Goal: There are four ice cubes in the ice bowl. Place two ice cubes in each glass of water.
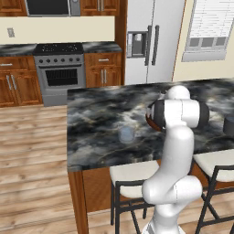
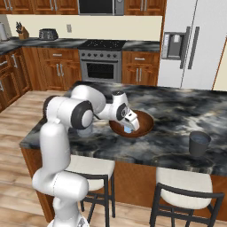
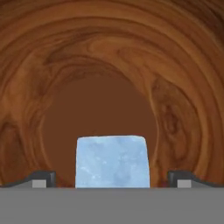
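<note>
Wooden ice bowl (image 3: pixel 109 65) floor, ice cube (image 3: pixel 112 162) between wide claw (image 3: pixel 112 177) tips

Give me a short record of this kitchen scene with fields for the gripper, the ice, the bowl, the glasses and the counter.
gripper: open, lowered into the bowl, one fingertip on each side of an ice cube
ice cube: pale blue, lying on the bowl floor between the fingertips, not yet clamped
bowl: wide brown wooden bowl on the island counter
near glass: clear tumbler, on the counter to the left of the arm
far glass: darker tumbler, close to the counter's front edge, right of the bowl
counter: dark marbled island top, two stools tucked beneath
</note>
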